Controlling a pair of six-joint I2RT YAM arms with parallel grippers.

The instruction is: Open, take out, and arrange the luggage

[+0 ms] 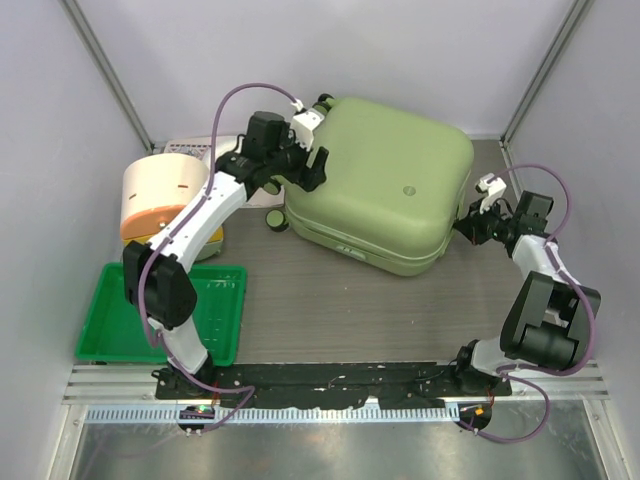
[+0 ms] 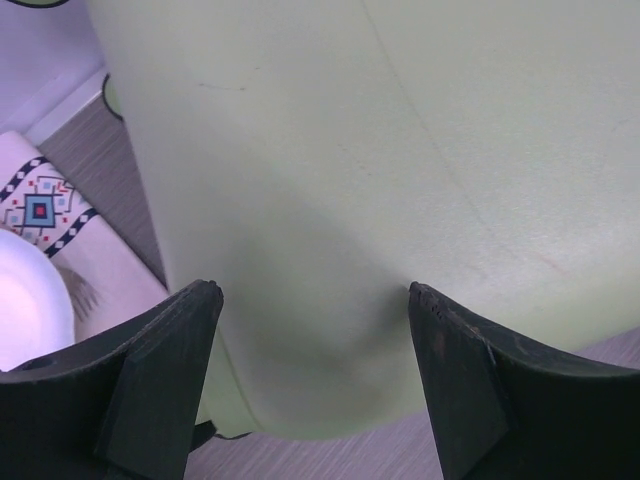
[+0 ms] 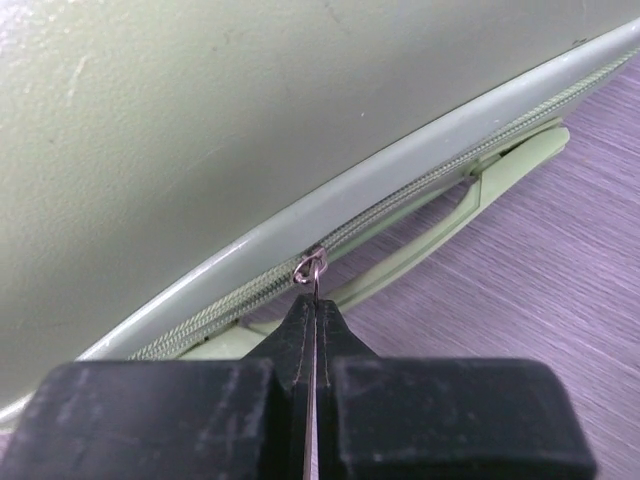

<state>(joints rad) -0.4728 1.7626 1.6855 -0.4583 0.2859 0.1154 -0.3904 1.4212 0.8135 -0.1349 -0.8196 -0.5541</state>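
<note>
Right hand [image 3: 313, 300] pinches luggage [image 1: 385, 180] zip pull [image 3: 311, 268], 3 o'clock — draw it along the seam; left hand [image 2: 312, 290], spread wide, empty.

I can read no words, numbers or brand names anywhere. The luggage [image 1: 385, 150] bears a small round emblem [image 1: 408, 190] on its lid, too small for me to make out. The cloth [image 2: 45, 212] in my left wrist view carries a geometric diamond pattern, not lettering.
</note>
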